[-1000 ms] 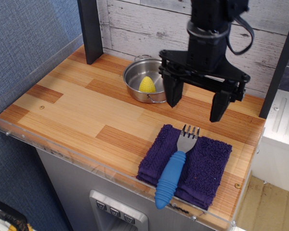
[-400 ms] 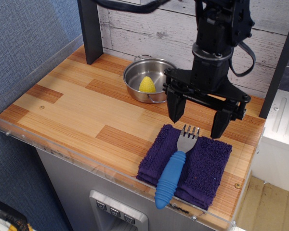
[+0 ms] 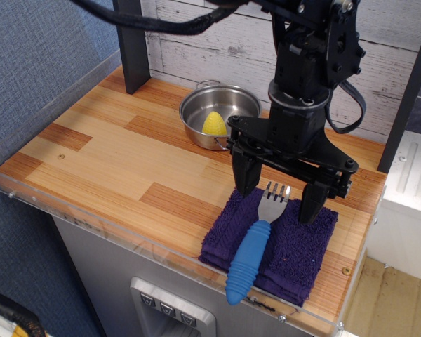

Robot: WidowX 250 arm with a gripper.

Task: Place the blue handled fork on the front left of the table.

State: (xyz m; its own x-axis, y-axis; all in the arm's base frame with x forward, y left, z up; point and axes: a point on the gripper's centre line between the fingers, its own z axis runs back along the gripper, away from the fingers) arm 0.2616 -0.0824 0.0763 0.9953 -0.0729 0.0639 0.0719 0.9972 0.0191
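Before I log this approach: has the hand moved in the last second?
Yes. The hand has come down and forward, from beside the pot to open fingers straddling the tines of the blue handled fork on the purple cloth.

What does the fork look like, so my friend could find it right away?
Look at the near right end of the wooden table, where a folded purple cloth lies. The blue handled fork rests on it, under the open gripper. It has a fat, ribbed bright-blue handle and silver tines, unlike the round pot behind.

blue handled fork [image 3: 255, 243], purple cloth [image 3: 295, 246], yellow lemon [image 3: 213, 123]
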